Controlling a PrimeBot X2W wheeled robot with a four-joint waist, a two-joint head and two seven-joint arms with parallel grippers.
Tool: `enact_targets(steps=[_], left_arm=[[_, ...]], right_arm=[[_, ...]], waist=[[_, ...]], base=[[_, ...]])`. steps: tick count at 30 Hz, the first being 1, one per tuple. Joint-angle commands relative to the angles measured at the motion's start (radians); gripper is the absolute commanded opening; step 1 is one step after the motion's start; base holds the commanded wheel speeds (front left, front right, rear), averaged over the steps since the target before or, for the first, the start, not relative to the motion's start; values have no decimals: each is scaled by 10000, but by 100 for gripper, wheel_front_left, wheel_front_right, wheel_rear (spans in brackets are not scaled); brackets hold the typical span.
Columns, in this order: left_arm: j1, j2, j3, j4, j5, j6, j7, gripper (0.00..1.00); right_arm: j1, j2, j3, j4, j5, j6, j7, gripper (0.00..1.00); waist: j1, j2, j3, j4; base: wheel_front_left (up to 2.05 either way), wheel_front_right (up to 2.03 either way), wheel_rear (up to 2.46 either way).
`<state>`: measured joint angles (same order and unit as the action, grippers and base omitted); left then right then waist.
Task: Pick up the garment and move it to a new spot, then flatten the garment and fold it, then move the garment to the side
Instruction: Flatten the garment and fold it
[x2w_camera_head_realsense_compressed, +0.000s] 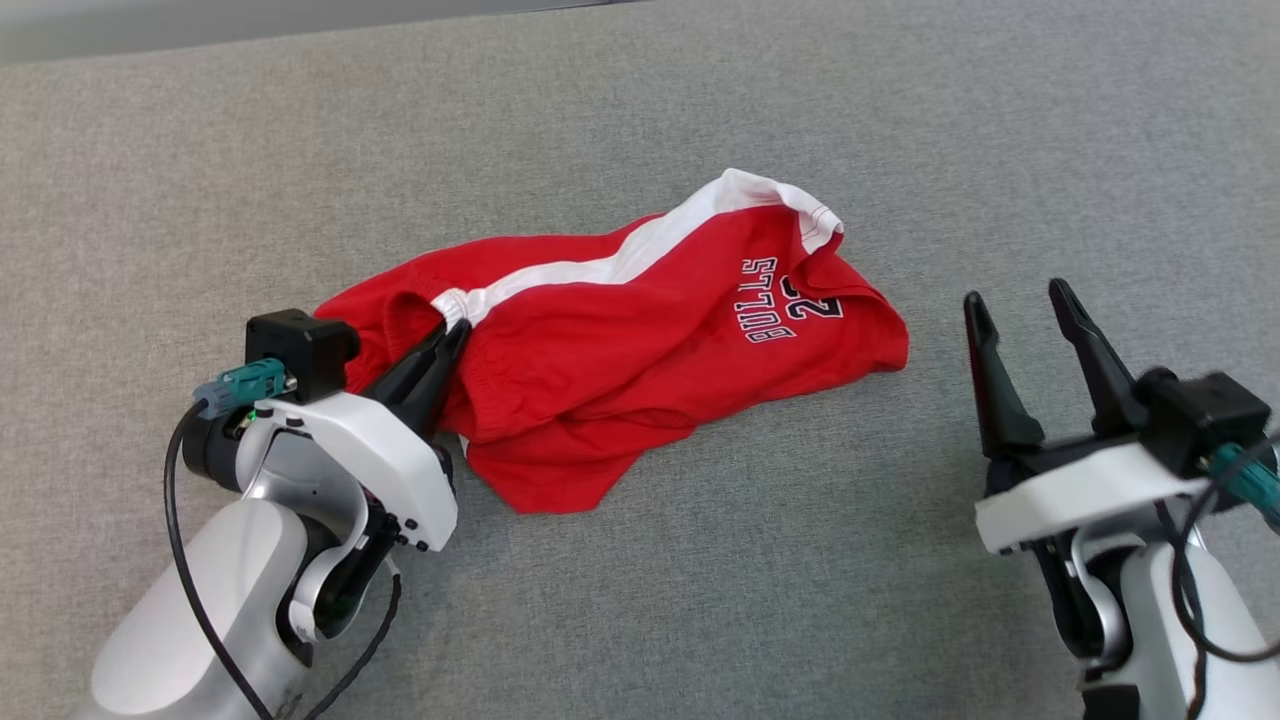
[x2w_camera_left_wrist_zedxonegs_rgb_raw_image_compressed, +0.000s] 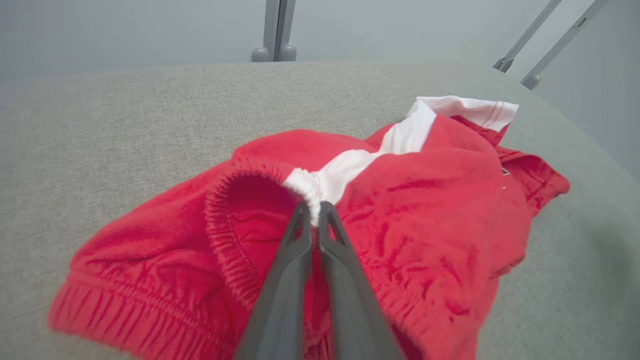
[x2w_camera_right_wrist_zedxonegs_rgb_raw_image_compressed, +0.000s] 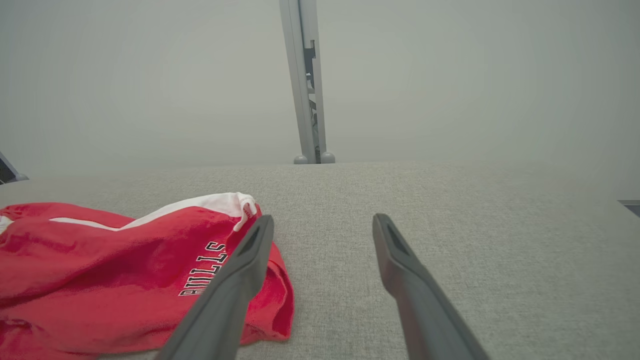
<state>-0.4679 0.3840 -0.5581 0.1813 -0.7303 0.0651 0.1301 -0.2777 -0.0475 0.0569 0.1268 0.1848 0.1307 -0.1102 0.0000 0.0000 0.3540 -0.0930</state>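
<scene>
Head view: shows red garment (x2w_camera_head_realsense_compressed: 620, 340), white side stripe and "BULLS" lettering, crumpled near the middle of the grey tabletop (x2w_camera_head_realsense_compressed: 640, 120). Finds left tool (x2w_camera_head_realsense_compressed: 455, 332) at the garment's left end, clenched on the gathered waistband (x2w_camera_head_realsense_compressed: 452, 300) where red meets white. Finds right tool (x2w_camera_head_realsense_compressed: 1018, 297) well off to the right, released, fingers spread, apart from the cloth.

Left wrist view: looks along both fingers pressed together, pinching the waistband's white edge.

Right wrist view: looks along two parted fingers above bare tabletop, with the garment's lettered end partly behind the left-hand finger.
</scene>
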Motion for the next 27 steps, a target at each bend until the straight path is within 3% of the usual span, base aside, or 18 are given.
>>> enact_targets(steps=[1, 18, 19, 20, 21, 22, 27], left_arm=[[-218, -8, -4, -45, 98, -27, -73, 0], [-730, -404, -431, -110, 427, -265, -542, 0], [-755, -427, -446, -103, 439, -278, -594, 0], [-773, -438, -461, -94, 450, -296, -623, 0], [-780, -450, -467, -88, 460, -300, -682, 0], [-789, -456, -463, -90, 479, -298, -734, 0], [-814, -406, -311, -166, 545, -236, -1117, 0]], right_arm=[[-296, -56, 78, 142, -89, 3, 47, 100], [-2946, -507, 1292, 3113, 90, 3, 88, 100], [-3083, -526, 1291, 3295, 104, 3, 38, 93], [-3189, -560, 1278, 3459, 97, 3, 28, 42], [-3286, -587, 1298, 3622, 88, 3, 18, 13], [-3371, -595, 1297, 3726, 123, 3, -18, 0], [-3652, -777, 1350, 3990, 267, 3, -116, 0]], waist=[[0, 0, 60, 71], [0, 0, 562, 1046], [0, 0, 586, 1082], [0, 0, 605, 1116], [0, 0, 627, 1153], [0, 0, 643, 1184], [0, 0, 655, 1240]], base=[[0, 0, 0], [0, 0, 0], [0, 0, 0], [0, 0, 0], [0, 0, 0], [0, 0, 0], [0, 0, 0]])
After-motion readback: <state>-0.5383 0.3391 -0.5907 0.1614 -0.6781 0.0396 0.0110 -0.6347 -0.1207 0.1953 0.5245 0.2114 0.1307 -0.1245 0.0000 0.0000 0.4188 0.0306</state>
